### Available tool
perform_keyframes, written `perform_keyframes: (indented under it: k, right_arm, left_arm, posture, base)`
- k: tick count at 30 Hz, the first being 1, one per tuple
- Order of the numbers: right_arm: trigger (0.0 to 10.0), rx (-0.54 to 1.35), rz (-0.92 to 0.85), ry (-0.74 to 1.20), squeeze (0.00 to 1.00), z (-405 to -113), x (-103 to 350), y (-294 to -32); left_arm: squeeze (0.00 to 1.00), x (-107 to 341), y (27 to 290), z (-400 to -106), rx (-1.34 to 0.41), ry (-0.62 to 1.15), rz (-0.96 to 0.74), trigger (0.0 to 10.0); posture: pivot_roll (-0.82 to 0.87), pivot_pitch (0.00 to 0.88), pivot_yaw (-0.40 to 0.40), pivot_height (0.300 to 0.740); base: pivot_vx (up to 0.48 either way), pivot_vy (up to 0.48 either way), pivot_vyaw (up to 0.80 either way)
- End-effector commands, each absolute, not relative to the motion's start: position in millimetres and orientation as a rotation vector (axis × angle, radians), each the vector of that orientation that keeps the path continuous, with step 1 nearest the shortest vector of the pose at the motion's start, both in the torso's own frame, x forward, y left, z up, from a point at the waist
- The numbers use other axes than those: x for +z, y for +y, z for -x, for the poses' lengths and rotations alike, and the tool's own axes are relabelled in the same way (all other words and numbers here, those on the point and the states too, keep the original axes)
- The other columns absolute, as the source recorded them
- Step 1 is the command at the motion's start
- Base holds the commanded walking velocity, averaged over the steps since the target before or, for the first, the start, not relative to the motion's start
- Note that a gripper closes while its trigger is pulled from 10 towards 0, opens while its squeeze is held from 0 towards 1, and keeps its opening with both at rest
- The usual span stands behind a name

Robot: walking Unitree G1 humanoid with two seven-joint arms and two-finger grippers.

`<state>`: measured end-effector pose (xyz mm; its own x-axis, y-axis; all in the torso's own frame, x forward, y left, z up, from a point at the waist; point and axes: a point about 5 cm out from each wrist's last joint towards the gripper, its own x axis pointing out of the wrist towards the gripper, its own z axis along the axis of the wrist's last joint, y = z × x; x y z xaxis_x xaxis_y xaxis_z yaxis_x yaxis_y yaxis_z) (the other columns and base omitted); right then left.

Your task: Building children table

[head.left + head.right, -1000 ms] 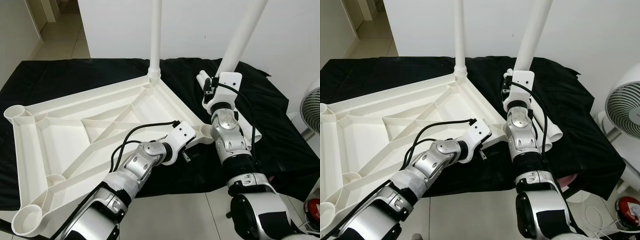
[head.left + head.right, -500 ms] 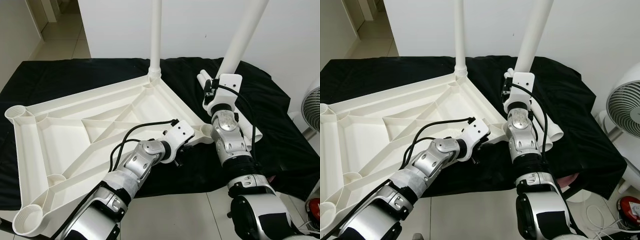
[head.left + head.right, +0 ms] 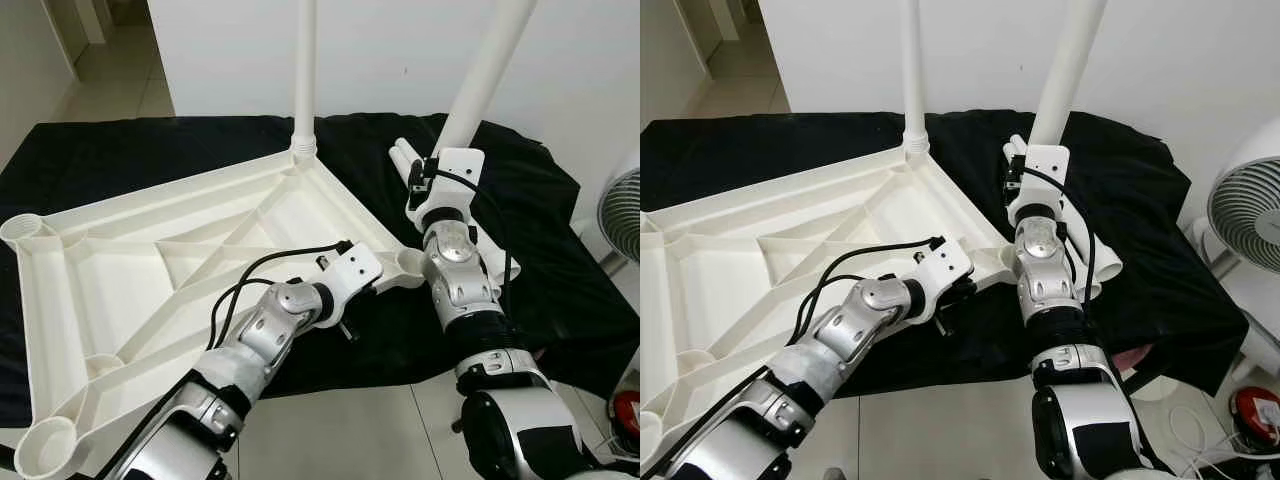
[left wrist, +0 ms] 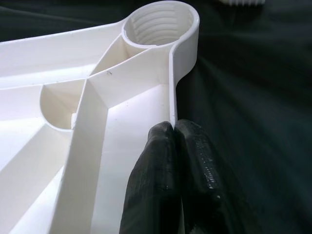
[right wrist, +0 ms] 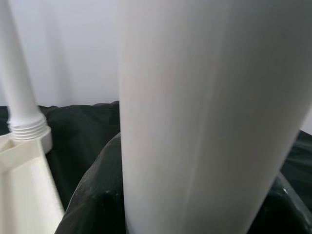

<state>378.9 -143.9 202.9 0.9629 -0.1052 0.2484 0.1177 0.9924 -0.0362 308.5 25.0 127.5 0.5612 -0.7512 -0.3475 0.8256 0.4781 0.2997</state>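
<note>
The white plastic tabletop (image 3: 150,260) lies upside down on a black cloth. One white leg (image 3: 305,70) stands screwed into its far corner. My left gripper (image 4: 173,127) is shut on the tabletop's thin rim, just short of the empty threaded corner socket (image 4: 158,24). The same socket (image 3: 410,262) sits at the tabletop's right corner, beside my right forearm. My right gripper (image 3: 450,160) is shut on a second white leg (image 3: 485,70), held up and tilted above that corner. Black fingers (image 5: 95,204) wrap the second leg (image 5: 204,107) in the right wrist view.
More loose white legs (image 3: 1102,262) lie on the black cloth (image 3: 130,150) behind and beside my right arm. A white fan (image 3: 1250,200) stands at the right. A red object (image 3: 1252,410) lies on the tiled floor, and a white wall is behind.
My left gripper has moved a little to the left and closed on the rim. The right arm keeps the leg in the same place. The camera has shifted slightly.
</note>
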Motion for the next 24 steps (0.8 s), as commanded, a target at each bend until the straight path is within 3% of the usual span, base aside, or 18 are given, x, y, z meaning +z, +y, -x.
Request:
perform_keyframes:
  k: [1,12,17,18,19,23,24]
  right_arm:
    - [10.0,-0.109,0.048,-0.251,0.00,-380,206,-143]
    - [10.0,-0.085,0.055,-0.247,0.00,-382,206,-139]
    - [10.0,-0.071,0.059,-0.245,0.00,-383,207,-137]
    - [10.0,-0.062,0.061,-0.241,0.00,-383,206,-135]
    - [10.0,-0.044,0.063,-0.238,0.00,-384,205,-132]
    - [10.0,0.018,0.071,-0.237,0.00,-383,204,-123]
    - [10.0,0.035,0.076,-0.234,0.00,-383,203,-121]
  left_arm:
    - [0.00,125,40,-309,-0.948,0.200,-0.509,0.0]
    - [0.00,137,89,-288,-1.080,0.202,-0.597,0.0]
    - [0.00,142,96,-277,-1.139,0.191,-0.595,0.0]
    - [0.00,144,95,-276,-1.142,0.180,-0.606,3.8]
    - [0.00,145,92,-277,-1.143,0.163,-0.615,10.0]
    - [0.00,148,82,-277,-1.170,0.141,-0.587,10.0]
    - [0.87,151,79,-278,-1.172,0.131,-0.564,10.0]
  posture:
    - [-0.05,0.000,-0.006,0.740]
    - [-0.04,0.000,-0.024,0.740]
    - [-0.03,0.000,-0.030,0.740]
    - [-0.03,0.000,-0.035,0.740]
    - [-0.03,0.000,-0.038,0.740]
    - [-0.02,0.000,-0.043,0.740]
    - [-0.02,0.000,-0.043,0.740]
  base:
    - [0.000,0.000,0.00]
    - [0.000,0.000,0.00]
    - [0.000,0.000,0.00]
    - [0.000,0.000,0.00]
    - [0.000,0.000,0.00]
    - [0.000,0.000,0.00]
    - [0.000,0.000,0.00]
